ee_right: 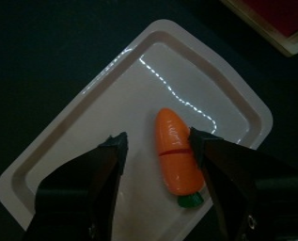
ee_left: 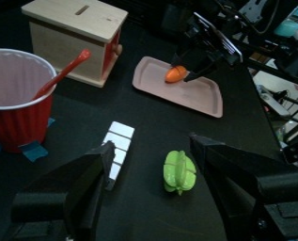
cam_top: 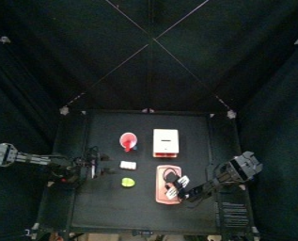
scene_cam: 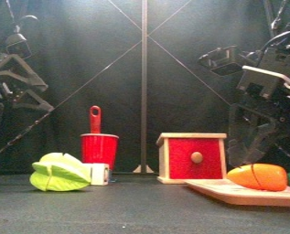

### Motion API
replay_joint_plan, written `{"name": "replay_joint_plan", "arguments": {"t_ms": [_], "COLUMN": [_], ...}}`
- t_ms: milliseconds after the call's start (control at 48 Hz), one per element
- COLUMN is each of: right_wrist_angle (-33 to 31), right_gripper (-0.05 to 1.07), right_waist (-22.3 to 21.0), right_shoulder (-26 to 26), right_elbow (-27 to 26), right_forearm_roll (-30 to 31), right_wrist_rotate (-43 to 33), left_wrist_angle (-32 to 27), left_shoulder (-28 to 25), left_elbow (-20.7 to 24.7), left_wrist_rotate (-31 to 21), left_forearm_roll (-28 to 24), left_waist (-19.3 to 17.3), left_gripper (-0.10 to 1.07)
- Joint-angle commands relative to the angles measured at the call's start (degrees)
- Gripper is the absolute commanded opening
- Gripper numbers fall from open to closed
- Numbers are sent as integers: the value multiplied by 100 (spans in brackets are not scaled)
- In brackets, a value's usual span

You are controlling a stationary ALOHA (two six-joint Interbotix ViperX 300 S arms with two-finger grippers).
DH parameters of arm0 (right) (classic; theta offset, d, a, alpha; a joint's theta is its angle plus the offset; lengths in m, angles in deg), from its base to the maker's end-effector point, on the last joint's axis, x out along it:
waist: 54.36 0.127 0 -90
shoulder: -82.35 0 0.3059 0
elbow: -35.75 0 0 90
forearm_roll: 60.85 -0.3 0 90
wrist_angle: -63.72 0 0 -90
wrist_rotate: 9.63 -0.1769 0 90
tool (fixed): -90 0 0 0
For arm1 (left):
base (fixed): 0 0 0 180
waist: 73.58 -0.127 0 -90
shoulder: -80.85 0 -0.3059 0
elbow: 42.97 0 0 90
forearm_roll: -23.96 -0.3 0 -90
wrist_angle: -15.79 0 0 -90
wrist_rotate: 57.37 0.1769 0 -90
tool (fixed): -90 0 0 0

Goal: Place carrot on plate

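carrot (cam_top: 171, 177) lay on the pink plate (cam_top: 167, 196) in top view, right gripper (cam_top: 189, 191) over it, left arm parked at the table's left. front: carrot on the plate, red cup (scene_cam: 100, 148) and box (scene_cam: 192, 156) behind. left wrist: left gripper (ee_left: 152, 179) open, empty. right wrist: jaws wide open, straddling the carrot, not gripping.
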Motion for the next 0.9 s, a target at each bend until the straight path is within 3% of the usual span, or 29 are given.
{"name": "replay_joint_plan", "arguments": {"t_ms": [0,875], "right_wrist_angle": [-26,-70], "right_gripper": [89,89], "right_waist": [9,0], "right_shoulder": [-141,-211], "right_elbow": [-105,-105], "right_forearm_roll": [18,-35], "right_wrist_rotate": [-9,9], "left_wrist_angle": [26,53], "left_shoulder": [-9,-18], "left_elbow": [62,97], "left_wrist_rotate": [0,44], "left_forearm_roll": [0,-70], "left_waist": [9,-79], "left_gripper": [97,97]}}
